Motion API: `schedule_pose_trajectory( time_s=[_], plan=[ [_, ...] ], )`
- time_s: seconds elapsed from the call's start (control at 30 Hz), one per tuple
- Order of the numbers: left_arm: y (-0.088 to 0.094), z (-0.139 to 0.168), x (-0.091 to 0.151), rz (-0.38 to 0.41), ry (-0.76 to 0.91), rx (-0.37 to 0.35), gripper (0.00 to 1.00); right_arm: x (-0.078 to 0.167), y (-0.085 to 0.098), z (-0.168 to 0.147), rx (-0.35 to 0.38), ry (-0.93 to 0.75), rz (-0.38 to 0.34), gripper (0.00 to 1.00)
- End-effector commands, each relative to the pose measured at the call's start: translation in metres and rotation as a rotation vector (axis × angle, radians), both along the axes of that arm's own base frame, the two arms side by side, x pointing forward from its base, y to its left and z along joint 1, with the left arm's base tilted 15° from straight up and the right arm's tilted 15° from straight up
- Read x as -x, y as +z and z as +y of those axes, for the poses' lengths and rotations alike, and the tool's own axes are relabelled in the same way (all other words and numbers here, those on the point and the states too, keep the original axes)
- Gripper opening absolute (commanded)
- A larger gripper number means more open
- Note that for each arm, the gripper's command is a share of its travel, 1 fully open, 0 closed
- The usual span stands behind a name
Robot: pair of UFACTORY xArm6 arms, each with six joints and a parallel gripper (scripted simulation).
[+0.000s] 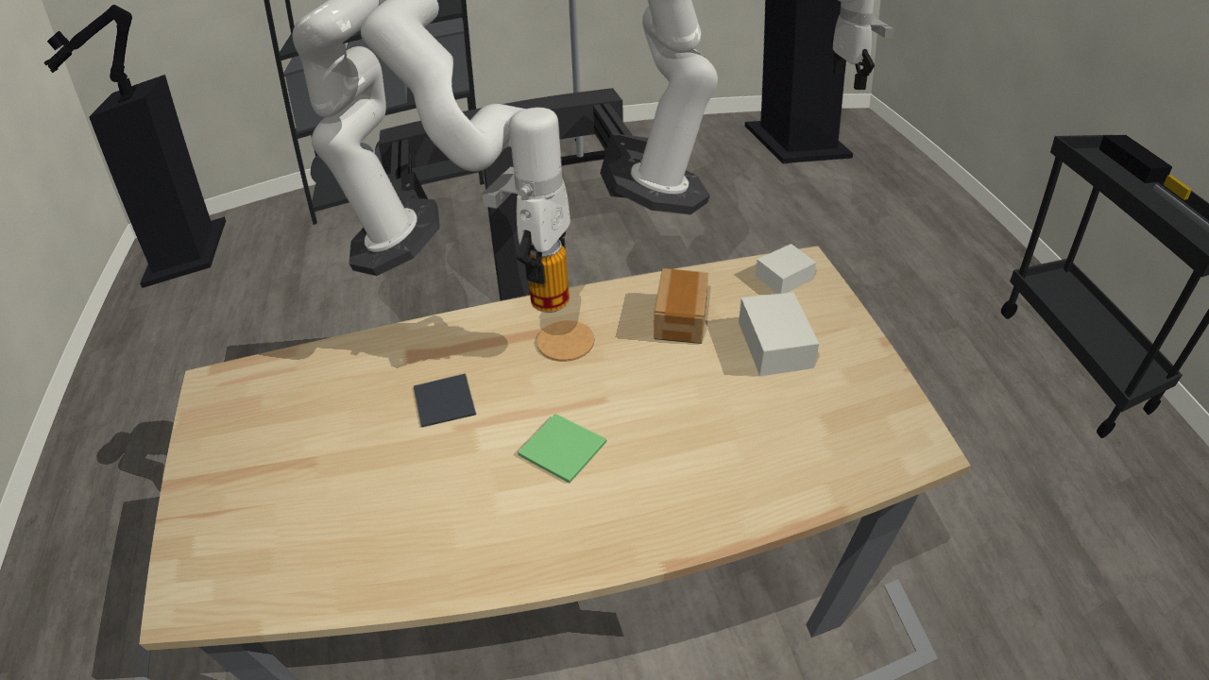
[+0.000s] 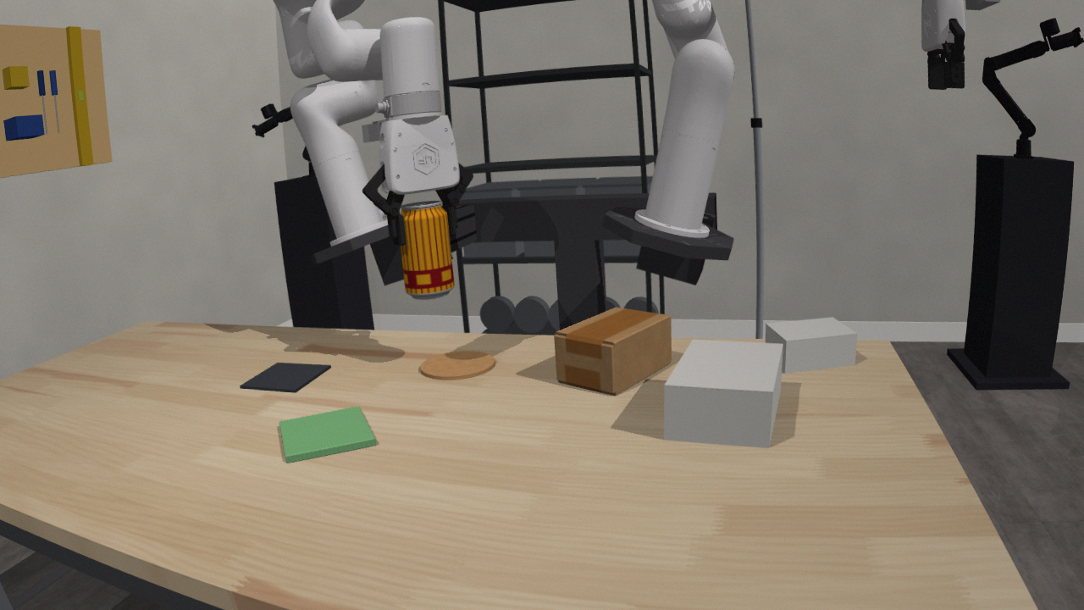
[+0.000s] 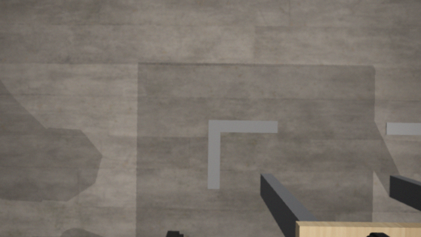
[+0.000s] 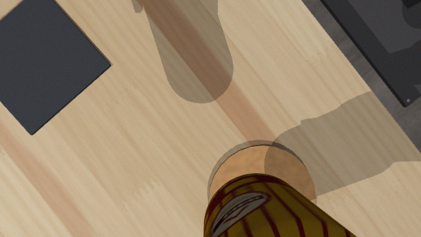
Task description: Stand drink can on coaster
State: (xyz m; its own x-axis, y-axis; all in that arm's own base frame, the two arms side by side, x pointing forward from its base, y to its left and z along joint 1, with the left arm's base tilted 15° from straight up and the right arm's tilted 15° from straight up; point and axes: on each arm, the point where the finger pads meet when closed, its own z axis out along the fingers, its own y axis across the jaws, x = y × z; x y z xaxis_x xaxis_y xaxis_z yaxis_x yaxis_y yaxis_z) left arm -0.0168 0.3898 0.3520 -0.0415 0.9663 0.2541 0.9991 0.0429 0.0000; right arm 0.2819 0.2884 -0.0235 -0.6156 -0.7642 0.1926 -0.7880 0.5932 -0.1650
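The orange and red drink can [image 1: 551, 283] [image 2: 428, 254] [image 4: 263, 217] is held about upright in the air by my right gripper [image 1: 545, 266] [image 2: 426, 231], which is shut on its upper part. The round cork coaster [image 1: 565, 341] [image 2: 456, 365] [image 4: 243, 161] lies flat on the table, below the can, with a gap between them. In the right wrist view the can hides part of the coaster. A dark square coaster [image 1: 444, 399] [image 2: 286, 377] [image 4: 49, 66] lies flat on the table. My left gripper [image 1: 862, 74] [image 2: 946, 69] is open and empty, far from the table items.
A green square pad [image 1: 562, 447] [image 2: 327, 434] lies nearer the front of the table [image 1: 338, 524] [image 2: 530, 515]. A brown box [image 1: 681, 304] [image 2: 614, 350] stands beside the cork coaster, then a large grey block [image 1: 777, 333] [image 2: 723, 394] and a smaller one [image 1: 786, 267] [image 2: 810, 345].
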Motion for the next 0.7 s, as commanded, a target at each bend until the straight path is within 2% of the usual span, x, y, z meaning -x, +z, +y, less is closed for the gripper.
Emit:
schedule_pose_trajectory(
  time_s=[0.0, 0.2, 0.27, 0.37, 0.43, 0.57, 0.67],
  plan=[
    [0.002, 0.001, 0.000, 0.000, 0.000, -0.005, 1.00, 0.009, -0.005, 0.020, 0.003, -0.002, -0.004, 0.00],
    [0.002, 0.001, 0.000, 0.000, 0.000, -0.005, 1.00, 0.012, -0.007, 0.023, 0.003, -0.002, -0.004, 0.00],
    [0.002, 0.001, 0.000, 0.000, 0.000, -0.005, 1.00, 0.012, -0.012, 0.022, 0.004, -0.002, -0.004, 0.00],
    [0.002, 0.001, 0.000, 0.000, 0.000, -0.005, 1.00, 0.011, -0.037, 0.016, 0.004, -0.002, -0.005, 0.00],
    [0.002, 0.001, 0.000, 0.000, 0.000, -0.005, 1.00, 0.011, -0.037, 0.016, 0.004, -0.002, -0.005, 0.00],
    [0.002, 0.001, 0.000, 0.000, 0.000, -0.005, 1.00, 0.010, -0.077, 0.005, 0.004, -0.002, -0.005, 0.00],
    [0.002, 0.001, 0.000, 0.000, 0.000, -0.005, 1.00, 0.011, -0.088, 0.002, 0.003, -0.002, -0.003, 0.00]
  ],
)
